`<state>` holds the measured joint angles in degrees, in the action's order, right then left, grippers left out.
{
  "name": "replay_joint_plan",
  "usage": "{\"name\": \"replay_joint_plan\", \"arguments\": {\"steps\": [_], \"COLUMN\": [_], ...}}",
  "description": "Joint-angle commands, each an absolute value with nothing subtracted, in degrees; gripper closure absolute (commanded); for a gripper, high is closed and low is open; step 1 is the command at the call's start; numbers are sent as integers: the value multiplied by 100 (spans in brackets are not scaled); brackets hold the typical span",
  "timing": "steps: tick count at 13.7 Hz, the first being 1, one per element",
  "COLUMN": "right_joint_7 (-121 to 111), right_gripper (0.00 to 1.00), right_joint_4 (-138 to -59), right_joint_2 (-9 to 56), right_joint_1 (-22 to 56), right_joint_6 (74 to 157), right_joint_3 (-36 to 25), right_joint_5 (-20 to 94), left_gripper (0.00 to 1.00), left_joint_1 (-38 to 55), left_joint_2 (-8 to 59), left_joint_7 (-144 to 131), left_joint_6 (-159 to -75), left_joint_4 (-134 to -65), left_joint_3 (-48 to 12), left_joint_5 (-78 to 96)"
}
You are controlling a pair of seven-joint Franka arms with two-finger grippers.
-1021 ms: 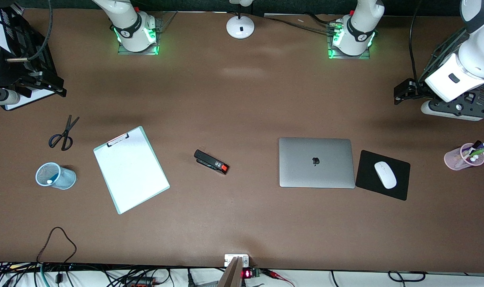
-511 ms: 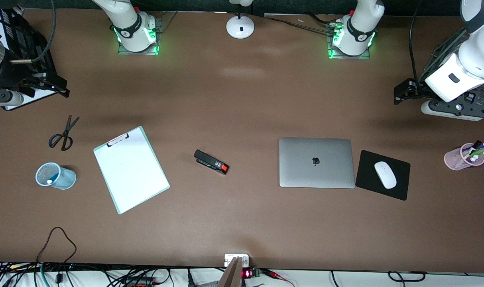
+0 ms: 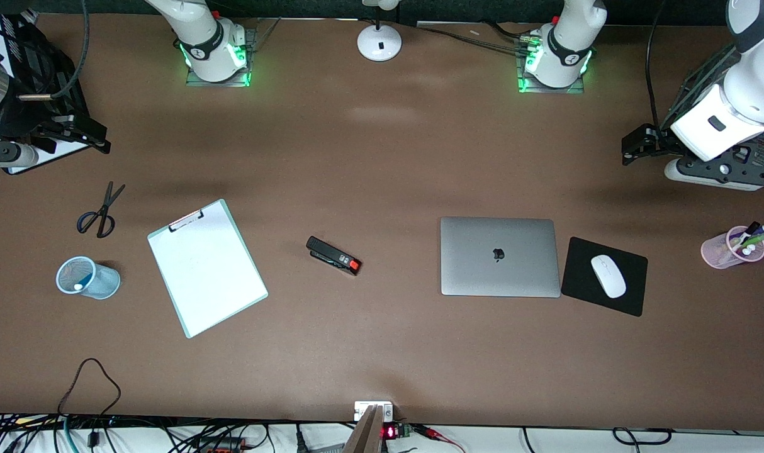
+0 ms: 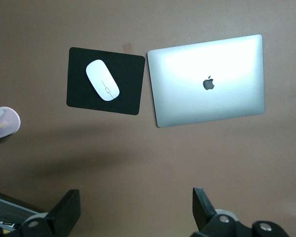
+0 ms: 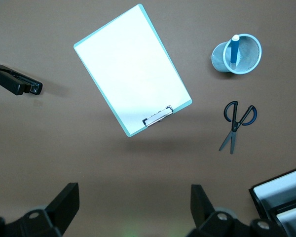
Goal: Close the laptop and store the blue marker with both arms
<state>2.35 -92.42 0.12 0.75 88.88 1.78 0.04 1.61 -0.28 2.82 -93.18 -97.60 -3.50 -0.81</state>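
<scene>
The silver-grey laptop (image 3: 499, 257) lies shut on the table, apple logo up; it also shows in the left wrist view (image 4: 209, 81). The blue marker (image 5: 234, 51) stands in a blue mesh cup (image 3: 87, 277) at the right arm's end of the table, and its white end (image 3: 78, 287) and part of its blue body show in the front view. My left gripper (image 3: 629, 151) hangs open and empty high over the left arm's end of the table (image 4: 136, 207). My right gripper (image 3: 102, 141) hangs open and empty high over the right arm's end (image 5: 133, 205).
A clipboard (image 3: 207, 267), a black stapler (image 3: 333, 255) and scissors (image 3: 100, 211) lie on the table. A black mouse pad (image 3: 577, 280) with a white mouse (image 3: 608, 275) lies beside the laptop. A pink pen cup (image 3: 732, 247) stands near the left arm's end.
My right gripper has shifted slightly toward the middle of the table. The left arm and the things on the table have not moved.
</scene>
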Motion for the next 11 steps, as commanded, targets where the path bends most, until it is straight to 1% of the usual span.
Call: {"name": "replay_joint_plan", "arguments": {"steps": [1, 11], "right_joint_7": [334, 343], "right_gripper": [0, 0], "right_joint_4": [-9352, -9352], "right_joint_2": [-114, -141], "right_joint_1": [88, 70], "right_joint_6": [8860, 8807], "right_joint_3": [167, 149], "right_joint_5": [-88, -176], "left_gripper": [0, 0], "left_joint_1": [167, 176], "left_joint_2": [-9, 0], "left_joint_7": [264, 272], "left_joint_6": [-9281, -9272], "left_joint_4": [-9677, -9677], "left_joint_3": [-352, -360], "left_joint_5": [-35, -35]}}
